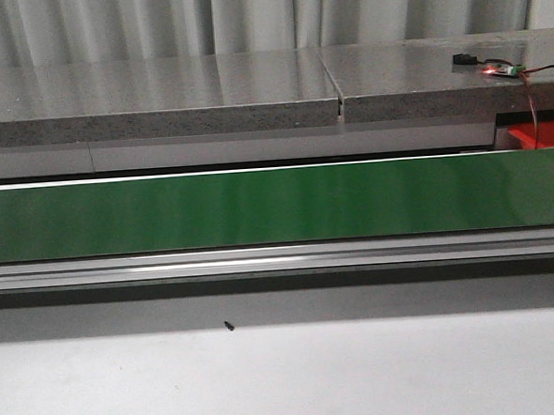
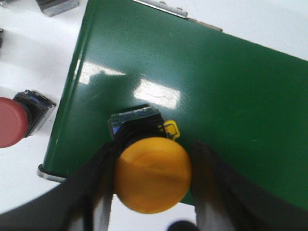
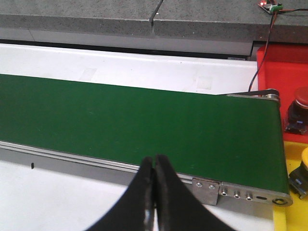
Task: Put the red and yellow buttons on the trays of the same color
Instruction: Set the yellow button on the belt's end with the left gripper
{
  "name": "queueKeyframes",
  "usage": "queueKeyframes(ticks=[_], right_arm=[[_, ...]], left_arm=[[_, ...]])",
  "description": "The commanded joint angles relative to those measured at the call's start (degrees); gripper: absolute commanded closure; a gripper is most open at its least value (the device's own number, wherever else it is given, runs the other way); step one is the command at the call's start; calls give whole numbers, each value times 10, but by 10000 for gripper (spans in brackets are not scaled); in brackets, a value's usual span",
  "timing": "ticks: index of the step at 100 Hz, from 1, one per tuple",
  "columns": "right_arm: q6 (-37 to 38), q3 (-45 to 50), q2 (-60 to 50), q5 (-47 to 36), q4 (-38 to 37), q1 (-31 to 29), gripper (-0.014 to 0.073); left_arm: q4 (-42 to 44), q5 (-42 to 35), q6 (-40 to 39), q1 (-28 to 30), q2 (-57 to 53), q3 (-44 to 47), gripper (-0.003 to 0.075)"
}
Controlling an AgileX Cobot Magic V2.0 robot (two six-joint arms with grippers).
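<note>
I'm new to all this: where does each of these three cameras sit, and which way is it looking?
Front view: fixed on the robot, facing forward across the table at the green belt; no arm shows.
Left wrist view: on the left arm, looking down at the belt's end; left gripper fingers flank a yellow button, with a red button lying off the belt.
Right wrist view: on the right arm, looking across the belt's right end, with the red tray at the picture's right edge; right gripper closed, empty.
All three share the green belt.
</note>
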Motion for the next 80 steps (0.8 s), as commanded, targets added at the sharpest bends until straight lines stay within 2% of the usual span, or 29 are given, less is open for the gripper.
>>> queueKeyframes(ticks=[1,14,26,56,80], right_arm=[[-3,-15,0,-31,16,0,660],[-3,-15,0,-31,16,0,660],[-3,-15,0,-31,16,0,660],[-3,-15,0,-31,16,0,660],[-3,-15,0,-31,16,0,660]], left_arm=[[-11,-14,4,-3,-13,-20,440],[-16,-11,4,-3,-9,-20,302],[-27,-13,4,-3,-9,-20,232],[-35,-48,4,-1,-43,-20,232],[-34,-44,-4,55,-59,-20,235]])
